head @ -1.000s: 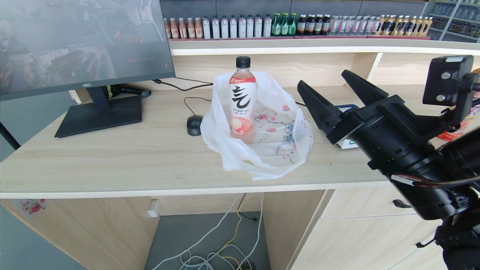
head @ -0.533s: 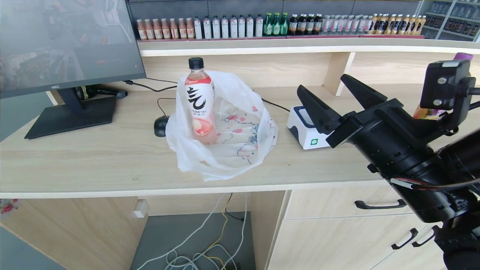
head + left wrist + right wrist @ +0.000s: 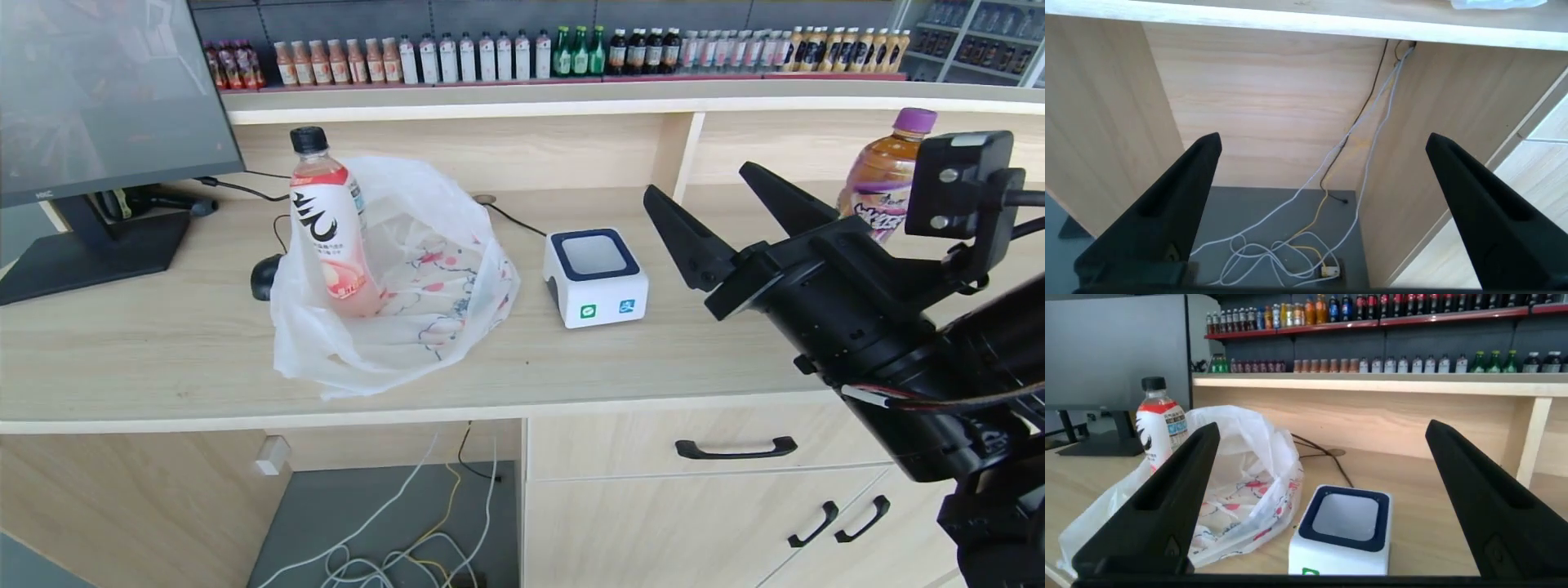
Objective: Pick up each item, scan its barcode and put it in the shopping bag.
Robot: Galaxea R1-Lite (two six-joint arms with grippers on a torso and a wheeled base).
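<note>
Head view: counter (image 3: 163,351) holds bag (image 3: 457,273) with bottle (image 3: 326,220) inside, scanner (image 3: 594,278) at its 3 o'clock; drinks shelf (image 3: 571,82) at 12. Both spread: right gripper (image 3: 698,181), left gripper (image 3: 1323,143).

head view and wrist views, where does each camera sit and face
Head view: on the head, facing down at the light wooden counter; open right gripper shows.
Left wrist view: just above counter height, facing white cables; open left gripper shows.
Right wrist view: just above the counter, facing across it; same gripper.
Head and right wrist share: white plastic shopping bag, pink drink bottle, white square scanner.
</note>
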